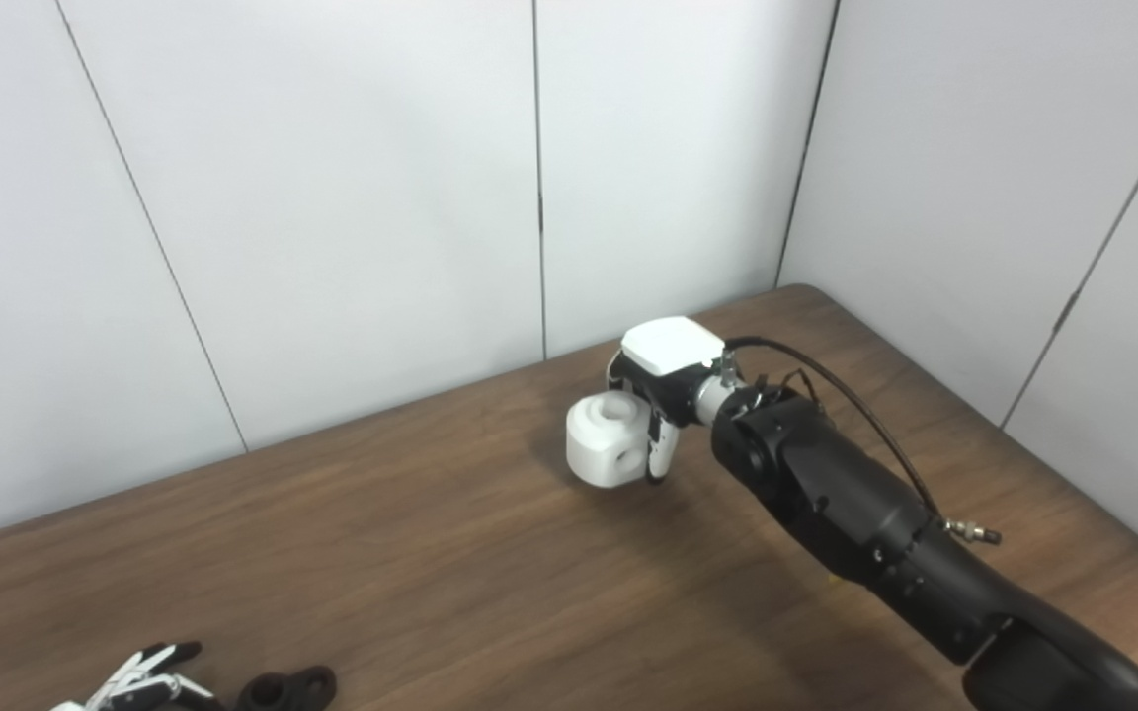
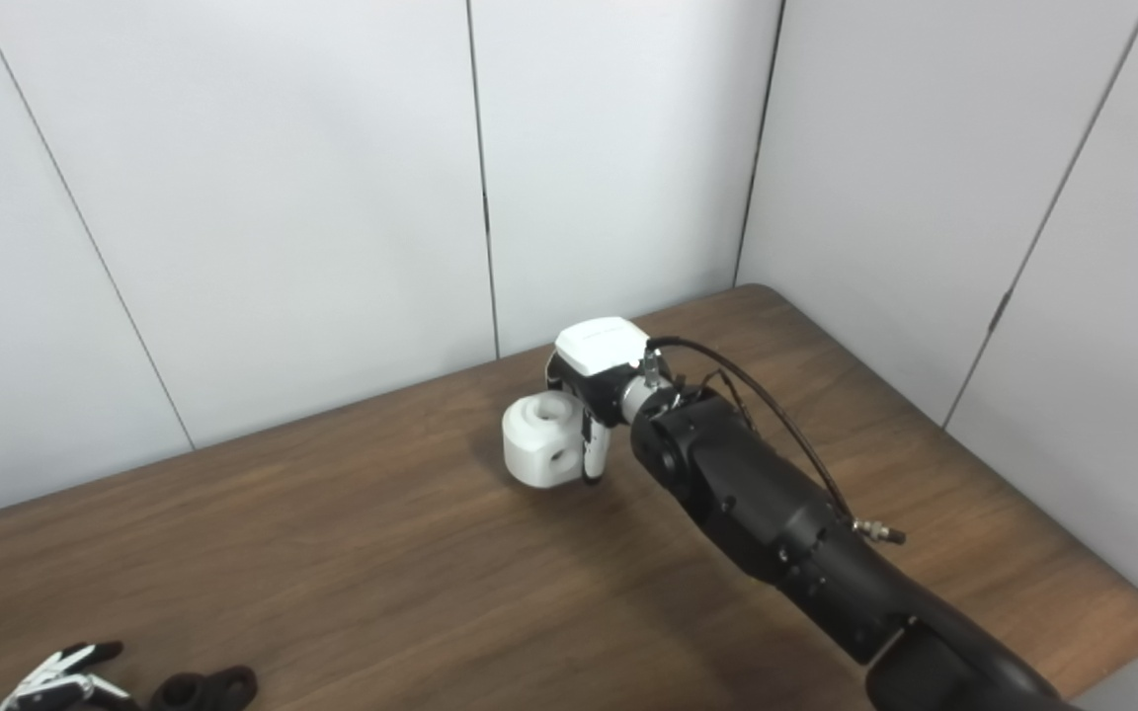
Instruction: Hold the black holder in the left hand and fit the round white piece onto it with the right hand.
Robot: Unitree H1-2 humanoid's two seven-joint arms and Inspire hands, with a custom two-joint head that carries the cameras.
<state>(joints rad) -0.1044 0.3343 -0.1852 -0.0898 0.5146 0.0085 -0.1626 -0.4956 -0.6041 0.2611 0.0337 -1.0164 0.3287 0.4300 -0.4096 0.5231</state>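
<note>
The right robot hand (image 1: pixel 663 390) grips the round white piece (image 1: pixel 609 439), ready to carry it; far nearer, beside the black holder (image 1: pixel 287 688), the left robot hand (image 1: pixel 139 681) has fingers spread, empty.

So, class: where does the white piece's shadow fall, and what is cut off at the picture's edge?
Both eye views: soft, even light, the white piece casting a faint shadow on the table beneath it; left eye view: left hand cropped at the bottom edge beside the black holder.

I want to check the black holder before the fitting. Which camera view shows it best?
The left eye view: the black holder lies on the table at the bottom edge, beside the left hand, a little larger and further inside the picture. The right eye view shows the same holder, smaller and nearer the corner.
</note>
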